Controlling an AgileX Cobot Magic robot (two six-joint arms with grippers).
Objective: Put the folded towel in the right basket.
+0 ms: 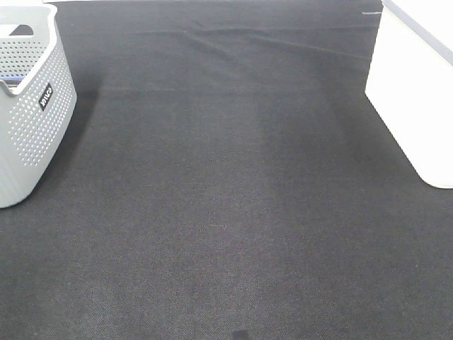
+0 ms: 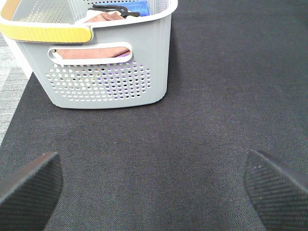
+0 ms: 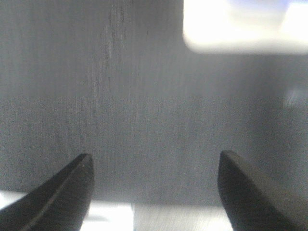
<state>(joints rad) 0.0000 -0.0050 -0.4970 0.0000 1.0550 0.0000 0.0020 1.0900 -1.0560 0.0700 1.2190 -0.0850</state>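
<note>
A grey perforated basket (image 1: pixel 35 120) stands at the far left of the black mat. In the left wrist view this basket (image 2: pixel 110 82) holds a folded reddish-brown towel (image 2: pixel 91 52), seen through the handle slot, and a blue cloth (image 2: pixel 137 6) behind it. The white right basket (image 1: pixel 403 92) stands at the far right and shows blurred in the right wrist view (image 3: pixel 240 26). My left gripper (image 2: pixel 153 156) is open and empty over the mat, short of the grey basket. My right gripper (image 3: pixel 155 155) is open and empty, short of the white basket. Neither gripper shows in the exterior view.
The black mat (image 1: pixel 226 198) covers the table between the two baskets. A yellow band (image 2: pixel 48 33) runs along the grey basket's near rim. A black hanger-like piece (image 2: pixel 113 8) lies on top of the cloths. The mat's left edge (image 2: pixel 14 115) shows beside the basket.
</note>
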